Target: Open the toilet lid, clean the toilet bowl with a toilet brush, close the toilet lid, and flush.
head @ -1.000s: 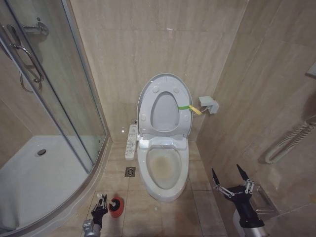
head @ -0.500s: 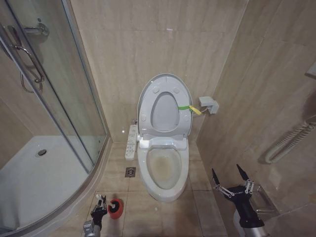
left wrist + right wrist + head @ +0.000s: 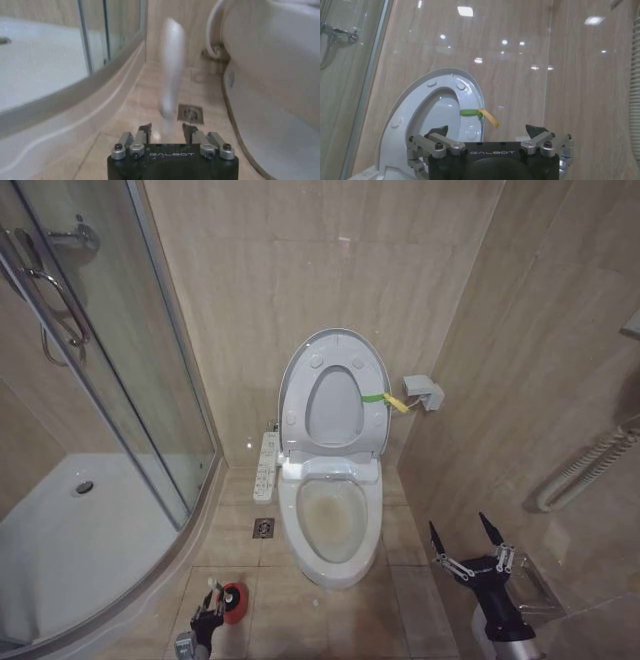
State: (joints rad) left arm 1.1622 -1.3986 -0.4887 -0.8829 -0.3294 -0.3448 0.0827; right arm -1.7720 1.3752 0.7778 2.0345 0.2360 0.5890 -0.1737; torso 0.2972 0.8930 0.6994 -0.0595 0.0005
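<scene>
The word GALBOT is printed on both wrist housings. The left gripper (image 3: 165,131) is clamped on the pale handle of the toilet brush (image 3: 170,75), just beside the red holder (image 3: 234,600). The right gripper (image 3: 465,540) is held spread apart and empty, with the toilet bowl (image 3: 333,525) to its left and the raised toilet lid (image 3: 333,395) beyond.

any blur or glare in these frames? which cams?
Left wrist view: the toilet brush handle, rising between the left gripper jaws, is smeared and soft; floor drain behind is fairly sharp. Right wrist view: ceiling-light spots glare on the glossy wall tiles; the raised toilet lid is readable. Head view: wide-angle bowing on the shower door, no strong blur.
</scene>
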